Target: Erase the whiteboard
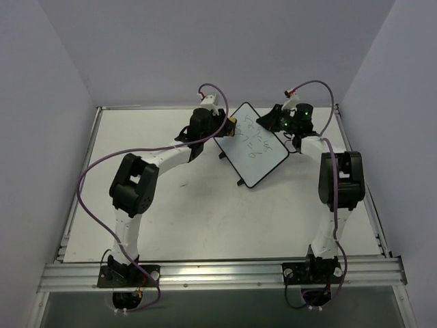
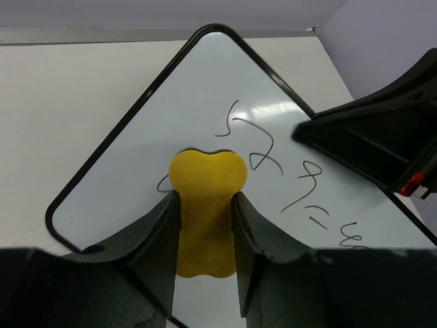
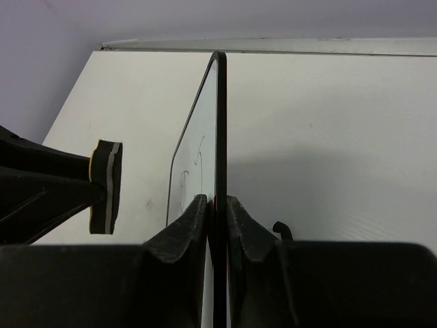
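Currently: flat white table point(image 1: 191, 219) lies under the small white rectangular whiteboard with thin black frame point(image 1: 252, 147), which is raised on edge with scribbles on its face. Right gripper point(image 3: 217, 205) clamps the whiteboard's frame edge. Board is likely light, stiff and slick, so an edge grip suits. Left gripper point(image 2: 207, 201) pinches a yellow foam eraser block point(image 2: 207, 178) facing the whiteboard; contact unclear.

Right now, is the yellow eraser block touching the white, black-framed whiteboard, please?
Apart. The right wrist view shows bare table between the yellow eraser block and the whiteboard face.
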Tool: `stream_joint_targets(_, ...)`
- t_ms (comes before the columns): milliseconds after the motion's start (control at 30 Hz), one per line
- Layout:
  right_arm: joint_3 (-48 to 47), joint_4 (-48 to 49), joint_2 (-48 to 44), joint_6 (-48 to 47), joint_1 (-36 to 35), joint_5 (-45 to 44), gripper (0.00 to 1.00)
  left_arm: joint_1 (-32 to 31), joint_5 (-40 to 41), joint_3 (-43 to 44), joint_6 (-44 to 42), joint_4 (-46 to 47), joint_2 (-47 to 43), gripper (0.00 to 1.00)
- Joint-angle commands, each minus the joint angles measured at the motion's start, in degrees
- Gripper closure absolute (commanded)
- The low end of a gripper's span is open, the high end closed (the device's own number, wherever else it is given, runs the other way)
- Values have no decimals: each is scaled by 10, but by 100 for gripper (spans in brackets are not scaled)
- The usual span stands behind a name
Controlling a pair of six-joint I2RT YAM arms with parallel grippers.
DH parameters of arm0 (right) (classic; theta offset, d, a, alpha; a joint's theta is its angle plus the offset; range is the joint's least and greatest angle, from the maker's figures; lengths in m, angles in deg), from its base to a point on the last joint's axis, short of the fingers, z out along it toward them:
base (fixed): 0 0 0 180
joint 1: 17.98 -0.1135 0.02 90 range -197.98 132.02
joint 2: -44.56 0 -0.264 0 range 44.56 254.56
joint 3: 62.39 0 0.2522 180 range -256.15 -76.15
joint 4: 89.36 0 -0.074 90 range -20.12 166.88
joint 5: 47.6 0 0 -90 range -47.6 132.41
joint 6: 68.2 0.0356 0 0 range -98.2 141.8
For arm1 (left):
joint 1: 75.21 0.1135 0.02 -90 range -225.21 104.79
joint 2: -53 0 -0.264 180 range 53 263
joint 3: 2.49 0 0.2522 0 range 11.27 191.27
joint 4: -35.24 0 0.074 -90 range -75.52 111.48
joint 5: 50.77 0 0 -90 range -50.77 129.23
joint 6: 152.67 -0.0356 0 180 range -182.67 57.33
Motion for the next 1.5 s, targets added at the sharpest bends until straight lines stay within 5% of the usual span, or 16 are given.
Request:
stream_joint_targets(0,50,-78,5,-32,-65,44,100,-6,29,-11,-20,54,-32,98)
stream_joint_targets(367,55,-96,-5,-49,-92,42,100,-12,71,-11,-76,92,2,98)
stream_joint_targets(1133,44,-108,5,-63,-102,45,100,6,-83,52,-72,46,65,98)
stream_joint_targets(1467,42,-111,4,-68,-107,41,100,-18,-68,24,-90,29,49,98)
